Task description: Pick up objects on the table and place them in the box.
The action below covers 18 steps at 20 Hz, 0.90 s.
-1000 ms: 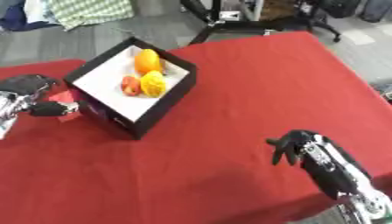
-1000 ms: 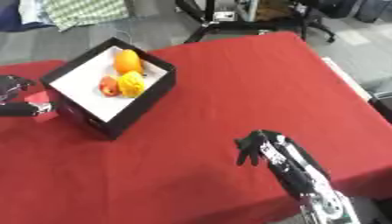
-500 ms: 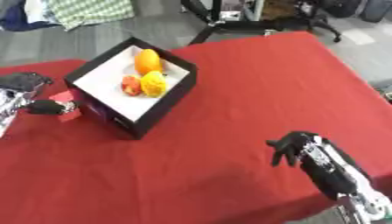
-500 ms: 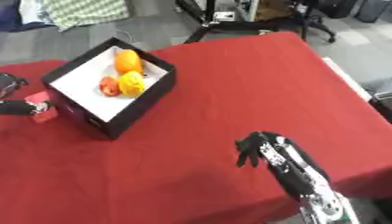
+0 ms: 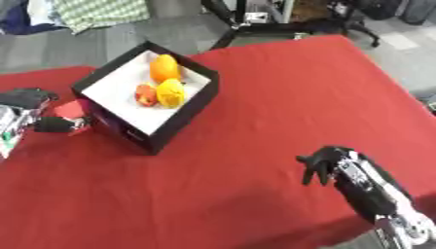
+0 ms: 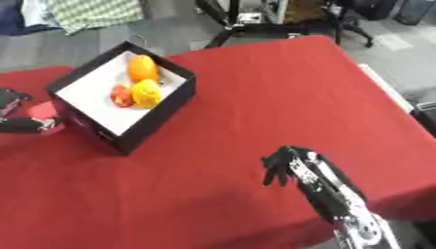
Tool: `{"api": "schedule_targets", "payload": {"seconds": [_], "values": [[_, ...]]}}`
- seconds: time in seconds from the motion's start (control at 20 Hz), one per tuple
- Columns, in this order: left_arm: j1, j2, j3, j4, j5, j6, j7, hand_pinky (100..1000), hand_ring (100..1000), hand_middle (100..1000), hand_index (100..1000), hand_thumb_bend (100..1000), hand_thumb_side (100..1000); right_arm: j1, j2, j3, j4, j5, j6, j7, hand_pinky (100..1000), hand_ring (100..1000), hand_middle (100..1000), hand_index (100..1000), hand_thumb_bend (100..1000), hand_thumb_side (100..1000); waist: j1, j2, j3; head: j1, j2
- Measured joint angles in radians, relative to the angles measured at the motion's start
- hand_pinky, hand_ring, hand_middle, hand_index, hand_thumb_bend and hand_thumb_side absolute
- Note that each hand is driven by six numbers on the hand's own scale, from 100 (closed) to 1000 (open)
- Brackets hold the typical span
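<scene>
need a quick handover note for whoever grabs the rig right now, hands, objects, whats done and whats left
Left hand: at the table's left edge, open beside a red object just outside the box's left wall.
Right hand: lower right over the red tablecloth, fingers curled downward, holding nothing.
Box: black with a white floor, upper left of the table. Inside are an orange fruit, a yellow fruit and a small red fruit.
Done: three fruits boxed.
Left: grip the red object, get it over the wall and release it in the box. No other loose objects show on the cloth.
</scene>
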Motion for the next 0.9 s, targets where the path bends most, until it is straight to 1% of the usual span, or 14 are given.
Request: {"api": "schedule_targets", "payload": {"seconds": [0.2, 0.25, 0.35, 0.55, 0.75, 0.9], "values": [[0.008, 0.000, 0.000, 0.001, -0.014, 0.002, 0.000, 808, 742, 775, 950, 482, 923, 0.000, 0.000, 0.000, 0.000, 0.002, -0.001, -0.001, 895, 466, 264, 564, 100, 754, 0.000, 0.000, 0.000, -0.001, 0.000], [0.010, -0.001, 0.000, 0.003, -0.015, 0.003, 0.002, 805, 738, 771, 946, 470, 890, 0.000, 0.000, 0.000, 0.000, 0.002, -0.001, -0.001, 895, 466, 264, 564, 100, 751, 0.000, 0.000, 0.000, -0.001, 0.000], [0.011, -0.002, 0.001, 0.007, -0.020, 0.012, 0.013, 801, 732, 766, 943, 447, 854, 0.000, 0.000, 0.000, 0.000, 0.002, -0.001, -0.001, 895, 466, 264, 564, 100, 749, 0.000, 0.000, 0.000, -0.001, 0.000], [0.012, -0.010, 0.002, 0.009, -0.026, 0.036, 0.051, 797, 725, 762, 940, 407, 808, 0.000, 0.000, 0.000, 0.000, 0.002, -0.001, -0.002, 894, 466, 264, 564, 100, 753, 0.000, 0.000, 0.001, -0.001, 0.000], [0.012, -0.019, 0.005, 0.011, -0.019, 0.064, 0.115, 800, 733, 775, 944, 382, 839, 0.000, 0.000, 0.000, 0.000, 0.002, -0.001, -0.002, 895, 466, 264, 564, 100, 752, 0.000, 0.000, 0.001, -0.001, 0.000], [0.013, -0.022, 0.005, 0.014, 0.011, 0.069, 0.145, 805, 740, 783, 947, 359, 860, 0.000, 0.000, 0.000, 0.000, 0.002, -0.001, -0.002, 895, 466, 264, 564, 100, 757, 0.000, 0.000, 0.002, -0.001, 0.000]]}}
